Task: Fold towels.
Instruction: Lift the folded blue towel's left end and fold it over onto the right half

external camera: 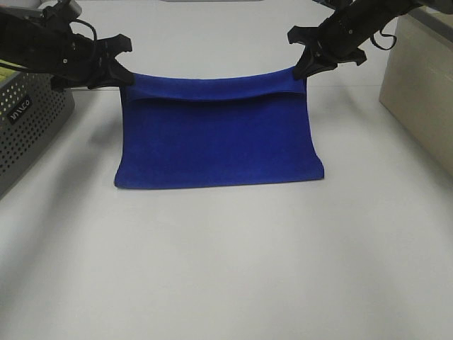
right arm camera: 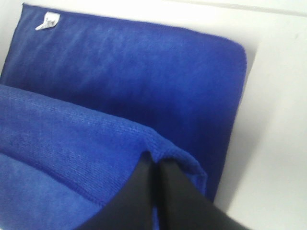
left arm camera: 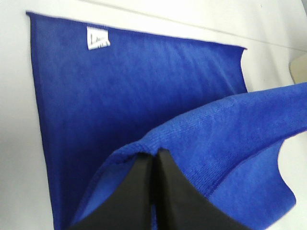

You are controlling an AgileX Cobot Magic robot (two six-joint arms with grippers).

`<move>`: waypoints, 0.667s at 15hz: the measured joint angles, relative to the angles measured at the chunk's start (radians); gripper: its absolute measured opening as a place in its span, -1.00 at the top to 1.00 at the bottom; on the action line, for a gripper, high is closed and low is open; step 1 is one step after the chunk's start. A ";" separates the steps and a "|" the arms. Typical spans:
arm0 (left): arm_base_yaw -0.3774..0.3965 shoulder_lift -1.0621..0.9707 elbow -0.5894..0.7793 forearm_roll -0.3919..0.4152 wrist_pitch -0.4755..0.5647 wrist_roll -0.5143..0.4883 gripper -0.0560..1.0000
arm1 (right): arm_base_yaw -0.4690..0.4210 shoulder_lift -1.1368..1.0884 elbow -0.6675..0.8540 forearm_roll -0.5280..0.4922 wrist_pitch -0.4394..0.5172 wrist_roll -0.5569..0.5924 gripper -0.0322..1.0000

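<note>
Left gripper (left arm camera: 154, 155) and right gripper (right arm camera: 154, 162) pinch the royal-blue rectangular microfibre towel (external camera: 219, 149) by raised corners; we should lay them level, probably beside its small white tag (left arm camera: 98, 37).

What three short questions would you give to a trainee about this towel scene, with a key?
1. True or false: the left gripper and the right gripper are each shut on a corner of the blue towel.
2. Where is the towel's near edge? A) hanging free B) lying on the table C) clamped in a gripper
3. Fill in: the grey perforated basket stands on the ___ side of the high view.
Key: 1 true; 2 B; 3 left.
</note>
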 joint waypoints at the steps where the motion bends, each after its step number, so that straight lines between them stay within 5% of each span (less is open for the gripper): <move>1: 0.000 0.047 -0.054 -0.001 -0.023 0.004 0.89 | 0.000 0.045 -0.057 -0.017 -0.011 0.004 0.91; 6: 0.000 0.247 -0.258 -0.012 -0.067 0.051 0.89 | 0.001 0.149 -0.118 -0.044 -0.207 0.008 0.91; 10: -0.030 0.301 -0.291 -0.101 -0.190 0.203 0.84 | 0.002 0.207 -0.118 -0.046 -0.304 0.006 0.89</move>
